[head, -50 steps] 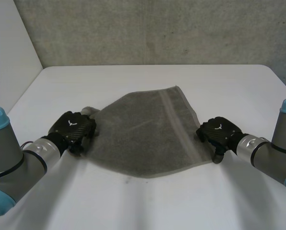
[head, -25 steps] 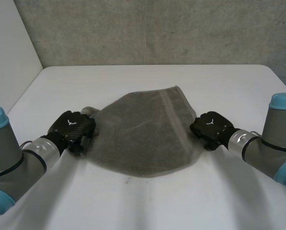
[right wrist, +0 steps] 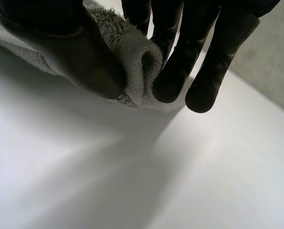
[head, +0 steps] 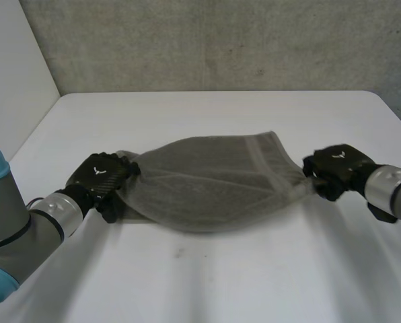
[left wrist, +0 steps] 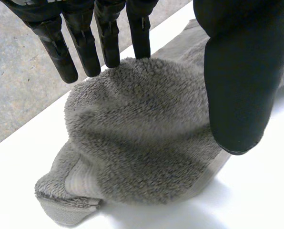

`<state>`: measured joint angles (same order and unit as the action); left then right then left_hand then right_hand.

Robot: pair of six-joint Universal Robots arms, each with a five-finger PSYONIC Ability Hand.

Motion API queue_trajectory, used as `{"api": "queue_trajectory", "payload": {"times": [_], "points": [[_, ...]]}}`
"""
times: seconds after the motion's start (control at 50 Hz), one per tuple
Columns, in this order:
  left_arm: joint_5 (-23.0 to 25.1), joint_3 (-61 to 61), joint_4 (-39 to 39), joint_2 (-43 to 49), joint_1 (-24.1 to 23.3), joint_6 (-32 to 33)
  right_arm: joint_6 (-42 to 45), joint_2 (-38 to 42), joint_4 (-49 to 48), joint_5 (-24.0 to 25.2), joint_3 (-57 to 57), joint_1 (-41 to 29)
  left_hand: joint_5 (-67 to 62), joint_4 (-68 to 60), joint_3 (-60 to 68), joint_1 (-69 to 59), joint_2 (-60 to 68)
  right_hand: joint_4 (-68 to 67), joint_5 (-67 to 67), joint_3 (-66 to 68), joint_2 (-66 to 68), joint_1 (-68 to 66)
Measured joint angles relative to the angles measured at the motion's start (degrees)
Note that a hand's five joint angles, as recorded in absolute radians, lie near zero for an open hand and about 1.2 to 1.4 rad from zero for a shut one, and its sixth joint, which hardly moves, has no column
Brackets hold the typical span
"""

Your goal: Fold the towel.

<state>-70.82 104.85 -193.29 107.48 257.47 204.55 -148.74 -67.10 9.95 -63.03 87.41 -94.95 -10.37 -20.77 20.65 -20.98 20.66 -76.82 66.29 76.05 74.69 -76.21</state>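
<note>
The towel (head: 207,178) is stretched across the middle of the frame between the 2 hands, with its belly on the table (head: 207,282). The left corner is pinched by the left hand (head: 99,176), the right edge by the right hand (head: 335,168). Only a thin roll is held at the right, so a harder pull may free it.

No text is readable; the left hand (head: 106,182) and the right hand (head: 343,169) each bear a small white emblem (head: 97,171).
</note>
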Motion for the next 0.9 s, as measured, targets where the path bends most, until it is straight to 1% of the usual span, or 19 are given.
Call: {"api": "queue_trajectory", "payload": {"times": [0.04, 0.14, 0.32, 0.4, 0.46, 0.62, 0.72, 0.78, 0.8, 0.82, 0.84, 0.86, 0.88, 0.9], "points": [[0.0, 0.0, 0.4, -0.3, 0.0, -0.2, 2.1, -1.2, 2.3, 0.1, 1.2, 2.1, 1.0, 1.0, -1.0, 1.0, -1.0, 0.0, 0.0, 0.0, 0.0, 0.0], [0.0, -0.2, 0.7, -0.3, 0.0, -0.2, 5.1, -3.1, 3.9, 0.2, 2.8, 6.2, 1.4, 1.4, -1.4, 1.5, -1.4, 0.0, 0.0, 0.0, 0.0, 0.0], [0.0, -1.8, 0.1, 1.7, -0.2, -0.2, 6.1, -3.7, 3.4, 0.7, 2.9, 10.9, 1.6, 1.5, -1.5, 2.1, -1.6, 0.0, 0.0, 0.0, 0.0, 0.0], [0.0, -3.4, -0.2, 3.6, -0.3, -0.2, 6.1, -3.3, 3.3, 0.9, 2.9, 11.3, 1.6, 1.5, -1.5, 2.1, -1.6, 0.0, 0.0, 0.0, 0.0, 0.0], [-0.6, -6.3, -0.4, 6.8, -0.5, -0.1, 6.1, -2.8, 3.1, 1.0, 3.1, 11.2, 1.6, 1.5, -1.5, 2.1, -1.6, 0.0, 0.0, 0.0, 0.0, 0.0], [-4.5, -16.2, -0.5, 16.1, -0.7, 0.3, 6.1, -1.9, 2.6, 0.9, 3.4, 10.8, 1.6, 1.5, -1.5, 2.1, -1.6, 0.0, 0.0, 0.5, 0.0, 0.0], [-5.5, -20.7, -0.4, 19.6, -0.7, 0.3, 6.1, -1.5, 2.0, 0.9, 3.4, 10.8, 0.1, 0.8, -0.6, 1.0, -0.6, 0.0, 0.0, 0.5, 0.0, 0.0], [-5.8, -23.7, -0.3, 21.7, -0.7, 0.3, 6.1, -1.0, 1.6, 0.9, 3.2, 10.8, -6.0, -5.6, 5.8, -5.5, 5.7, 0.0, 0.0, 0.5, 0.0, 0.0], [-5.8, -24.9, -0.2, 22.5, -0.7, 0.3, 6.1, -0.8, 1.5, 0.9, 3.2, 10.8, -12.5, -12.2, 12.3, -12.0, 12.3, 0.0, 0.0, 0.5, 0.0, 0.0], [-5.9, -25.5, -0.2, 22.9, -0.7, 0.3, 6.1, -0.7, 1.5, 0.9, 3.2, 10.8, -15.3, -15.0, 15.1, -14.6, 15.1, 0.0, 0.0, 0.5, 0.0, 0.0], [-5.9, -26.5, -0.1, 23.5, -0.7, 0.3, 6.1, -0.6, 1.4, 0.9, 3.1, 10.8, -22.5, -22.3, 22.4, -21.8, 22.4, 0.0, 0.0, 0.5, 0.0, 0.0], [-5.9, -26.9, 0.0, 23.7, -0.7, 0.3, 6.1, -0.6, 1.4, 0.8, 3.1, 10.8, -25.3, -25.2, 25.3, -24.5, 25.3, 0.0, 0.0, 0.5, 0.0, 0.0], [-5.9, -27.8, 0.2, 24.2, -0.7, 0.3, 6.1, -0.5, 1.3, 0.8, 3.0, 10.9, -33.9, -34.5, 34.5, -33.8, 34.6, 0.0, 0.0, 0.5, 0.0, -0.1], [-5.8, -28.5, 0.5, 24.4, -0.7, 0.2, 6.1, -0.4, 1.2, 0.8, 2.9, 10.9, -38.6, -38.5, 39.1, -38.4, 39.2, 0.0, 0.0, 0.5, 0.0, -0.1]]}}
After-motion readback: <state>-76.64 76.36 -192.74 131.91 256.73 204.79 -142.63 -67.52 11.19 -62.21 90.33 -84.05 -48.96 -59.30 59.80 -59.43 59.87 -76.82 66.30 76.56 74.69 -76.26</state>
